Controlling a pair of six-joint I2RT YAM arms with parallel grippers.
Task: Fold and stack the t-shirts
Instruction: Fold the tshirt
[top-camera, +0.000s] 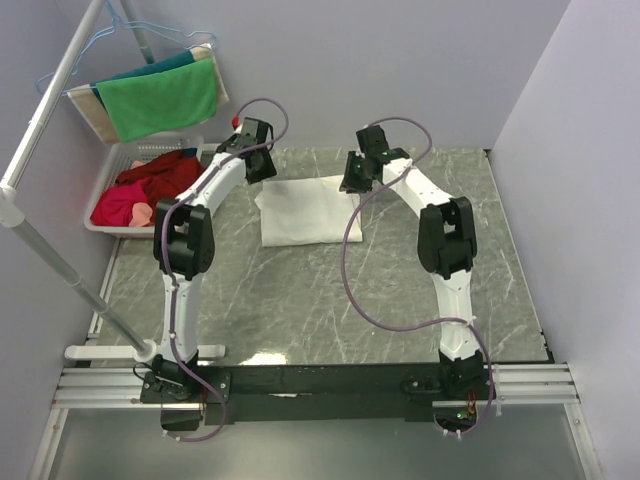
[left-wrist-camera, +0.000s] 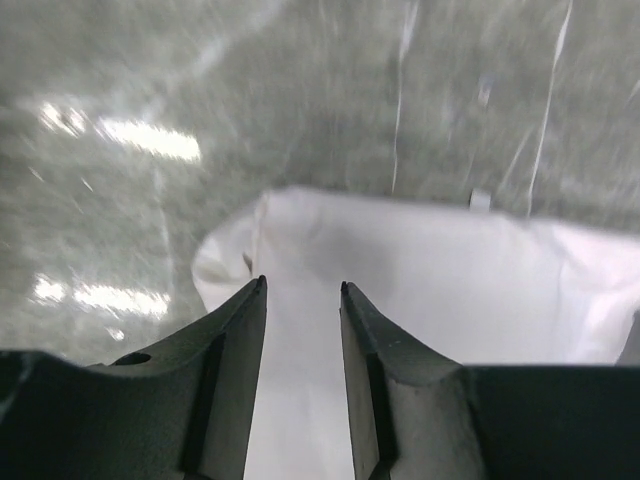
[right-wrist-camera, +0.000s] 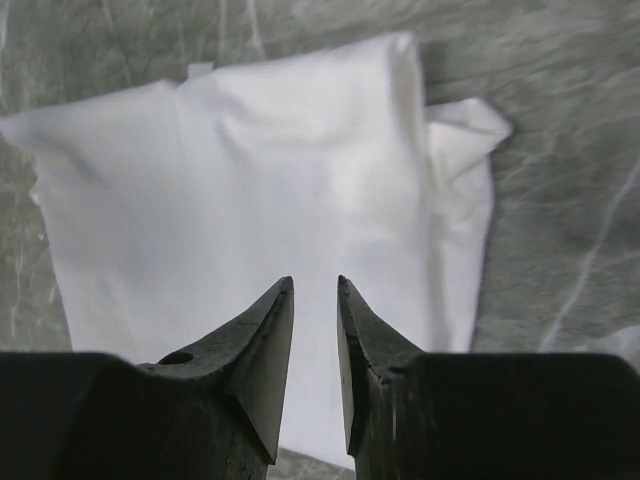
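The grey marbled bench (top-camera: 300, 310) carries one thing of the job that I can see. It is a folded white t-shirt (top-camera: 298, 212), lying flat toward the far middle, well apart from the basket (top-camera: 103, 226) of red clothes (top-camera: 150, 182) at the left.

Both arms reach over the shirt's far end. The left pincer (left-wrist-camera: 302, 288) hangs above one corner with its jaws parted and nothing between them. The right pincer (right-wrist-camera: 315, 282) is the same over the other side, let go and empty, with only white cloth beneath.

The trouble I'd watch for is small. The fold isn't tidy. In the right wrist view a loose flap (right-wrist-camera: 462, 135) pokes out past the edge, and in the left wrist view a soft lobe of cloth (left-wrist-camera: 218, 262) bulges beside the fingers. With jaws parted and tips this near the fabric, an arm drawing away low could snag an edge and pull the fold open or drag the shirt across the smooth stone. The left view is also blurred, which suggests quick movement, and that makes a snag likelier. A straight lift should avoid it.
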